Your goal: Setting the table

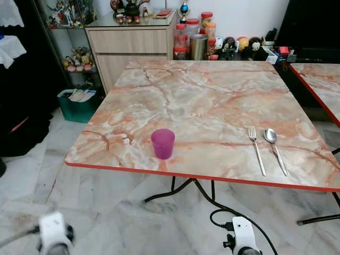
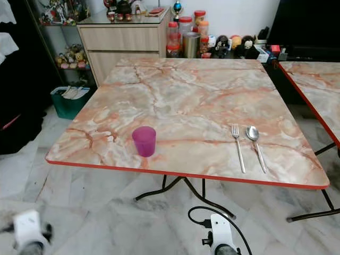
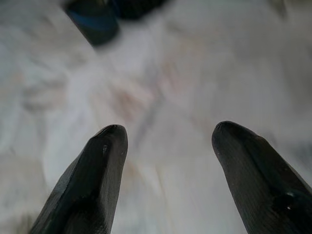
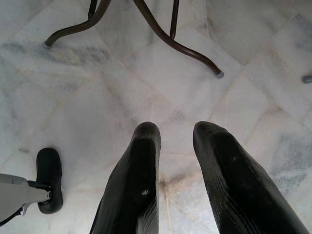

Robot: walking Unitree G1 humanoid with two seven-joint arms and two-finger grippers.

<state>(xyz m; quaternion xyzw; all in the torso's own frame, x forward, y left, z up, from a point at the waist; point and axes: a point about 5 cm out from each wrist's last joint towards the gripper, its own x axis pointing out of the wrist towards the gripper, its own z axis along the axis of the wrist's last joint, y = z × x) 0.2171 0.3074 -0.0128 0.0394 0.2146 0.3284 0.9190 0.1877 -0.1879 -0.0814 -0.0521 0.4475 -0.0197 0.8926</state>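
Observation:
A purple plastic cup (image 1: 162, 143) stands upright near the front edge of the marble-patterned table (image 1: 202, 95), left of centre. A silver fork (image 1: 256, 150) and a spoon (image 1: 274, 149) lie side by side at the front right, handles toward me. Both arms hang low in front of the table, below its red edge. My left gripper (image 3: 168, 136) points at the floor, fingers wide apart and nothing between them. My right gripper (image 4: 176, 129) is also over the floor tiles, open by a narrower gap and empty.
Black curved table legs (image 1: 180, 188) lie under the table, and a black cable (image 1: 223, 212) is attached to my right arm. A second similar table (image 1: 319, 79) stands at the right. Behind are a wooden cabinet (image 1: 133, 45), several jars (image 1: 191, 40) and a green bin (image 1: 77, 103) at the left.

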